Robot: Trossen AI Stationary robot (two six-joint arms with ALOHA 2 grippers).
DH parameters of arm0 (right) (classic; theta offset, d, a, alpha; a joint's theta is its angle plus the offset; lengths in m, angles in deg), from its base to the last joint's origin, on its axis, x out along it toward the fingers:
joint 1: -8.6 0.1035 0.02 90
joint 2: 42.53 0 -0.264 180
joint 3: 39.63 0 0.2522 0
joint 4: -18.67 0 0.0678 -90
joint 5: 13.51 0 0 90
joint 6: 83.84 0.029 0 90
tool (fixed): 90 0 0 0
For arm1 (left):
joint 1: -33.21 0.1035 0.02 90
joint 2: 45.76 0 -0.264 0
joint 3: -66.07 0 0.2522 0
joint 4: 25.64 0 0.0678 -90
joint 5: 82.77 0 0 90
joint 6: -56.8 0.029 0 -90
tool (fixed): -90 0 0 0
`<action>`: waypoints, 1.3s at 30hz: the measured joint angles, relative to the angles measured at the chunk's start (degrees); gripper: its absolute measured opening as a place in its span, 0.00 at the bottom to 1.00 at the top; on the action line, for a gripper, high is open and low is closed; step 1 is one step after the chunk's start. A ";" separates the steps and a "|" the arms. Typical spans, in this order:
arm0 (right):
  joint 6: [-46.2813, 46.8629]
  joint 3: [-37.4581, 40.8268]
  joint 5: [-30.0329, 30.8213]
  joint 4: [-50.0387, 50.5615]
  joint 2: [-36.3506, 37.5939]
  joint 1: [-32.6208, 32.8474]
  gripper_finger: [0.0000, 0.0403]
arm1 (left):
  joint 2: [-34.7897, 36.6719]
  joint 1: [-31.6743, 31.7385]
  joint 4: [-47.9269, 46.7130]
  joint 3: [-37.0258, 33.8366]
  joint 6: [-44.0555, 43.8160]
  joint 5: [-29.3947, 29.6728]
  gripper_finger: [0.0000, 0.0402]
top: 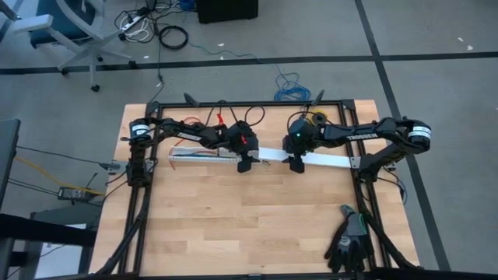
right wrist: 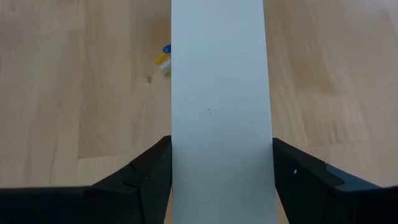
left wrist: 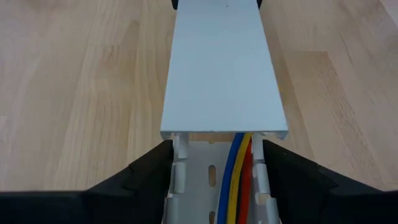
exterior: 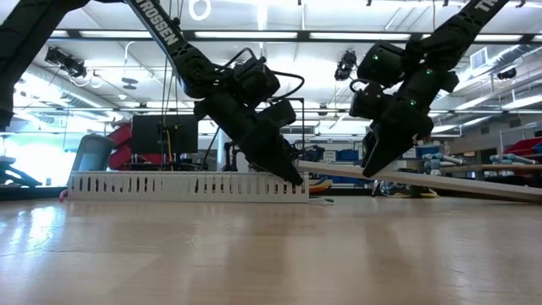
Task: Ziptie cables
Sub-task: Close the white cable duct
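The cables (left wrist: 235, 180), here blue, yellow and red wires, lie inside a white slotted channel (top: 198, 154) that rests flat on the table (exterior: 186, 185). A white flat cover strip (top: 327, 159) runs from the channel's right end toward the table's right. My left gripper (top: 245, 162) is at the channel's right end (left wrist: 217, 149). My right gripper (top: 297, 163) is on the strip a little farther right (right wrist: 221, 146). The ziptie does not show in any view. My left gripper has the channel's right end between its two fingers (left wrist: 155, 171), one on each slotted side wall (left wrist: 180, 168), coming slanting from above. The channel sits on the table. The strip's end (left wrist: 224, 127) lies over the channel just past the fingertips. My right gripper pinches the cover strip across its width, one finger (right wrist: 155, 162) on each long edge (right wrist: 177, 149), slanting down from above. The strip (exterior: 457, 182) runs on to the right and slopes in the low view.
Black gloves (top: 350, 241) lie at the table's near right corner. A yellow spool (top: 315, 118) and red wires (top: 210, 120) sit along the far edge. The cables' yellow and blue ends stick out of the channel beside the strip. A black frame (top: 366, 194) borders the table.
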 joint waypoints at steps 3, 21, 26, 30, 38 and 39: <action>-0.08 -0.02 0.31 0.06 0.00 -0.01 0.58 | 0.00 0.01 0.02 0.00 -0.01 0.01 0.60; -0.22 0.00 5.42 0.19 0.00 2.40 0.63 | 0.00 0.00 0.12 0.00 -0.05 0.02 0.60; -0.21 0.00 4.88 -0.15 0.00 2.73 0.65 | 0.00 0.00 0.12 -0.02 -0.05 0.04 0.60; 0.15 0.00 4.63 -0.67 0.00 2.73 0.66 | 0.00 0.02 0.12 -0.02 -0.05 0.04 0.60; 0.67 0.00 3.64 -1.70 0.00 2.75 0.63 | 0.00 0.00 0.12 -0.02 -0.05 0.03 0.60; 1.13 0.00 3.56 -2.27 0.00 2.75 0.62 | 0.00 0.00 0.13 -0.02 -0.05 0.02 0.60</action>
